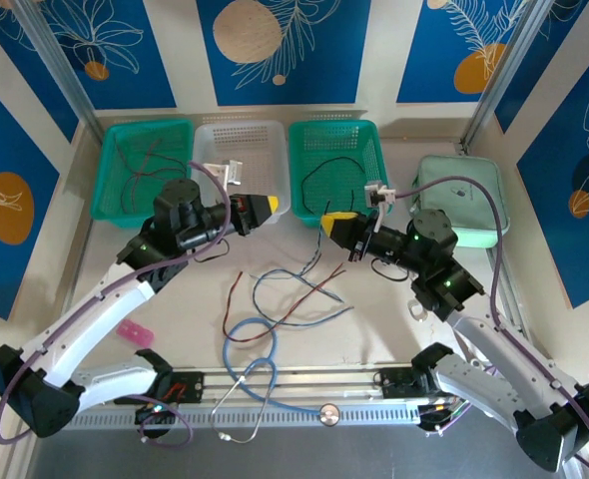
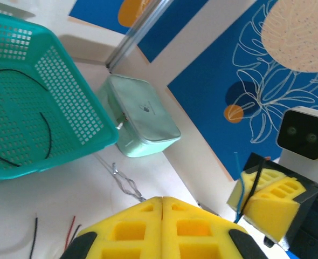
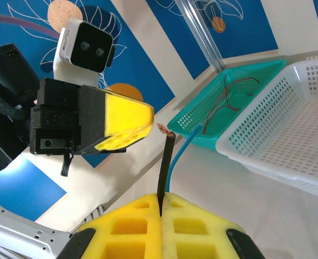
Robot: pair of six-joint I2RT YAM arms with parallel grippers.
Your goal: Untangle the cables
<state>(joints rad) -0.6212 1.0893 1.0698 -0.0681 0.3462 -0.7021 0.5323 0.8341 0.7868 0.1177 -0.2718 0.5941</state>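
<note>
Yellow pads of the right pincer (image 3: 161, 202) sit closest in the right wrist view. They are pressed tight together on a black cable (image 3: 164, 167) and a blue cable (image 3: 180, 151), which stick up out of the line between them. The black one has a frayed tip. Across from it hangs the left pincer (image 3: 128, 120). Its pads are squeezed together too, and I can see nothing between them. In the left wrist view those pads meet in one thin line.

From above, both pincers are over the surface (image 1: 369, 329), tips facing each other with a gap between, just in front of the baskets. Most of the cables (image 1: 290, 289) lie in a loose heap on the surface, between the two pincers and a bit nearer the arm bases. Red, black and blue-grey ones cross over each other. A light-blue stethoscope (image 1: 250, 344) lies just beside them, closer to the bases.

Three baskets stand in a row at the far side. The left green basket (image 1: 143, 126) has red wires (image 1: 140, 170) in it. The white basket (image 1: 240, 126) is in the middle. The right green basket (image 1: 332, 126) has a black wire (image 1: 319, 175) in it. A mint case (image 1: 464, 195) sits to its right.
</note>
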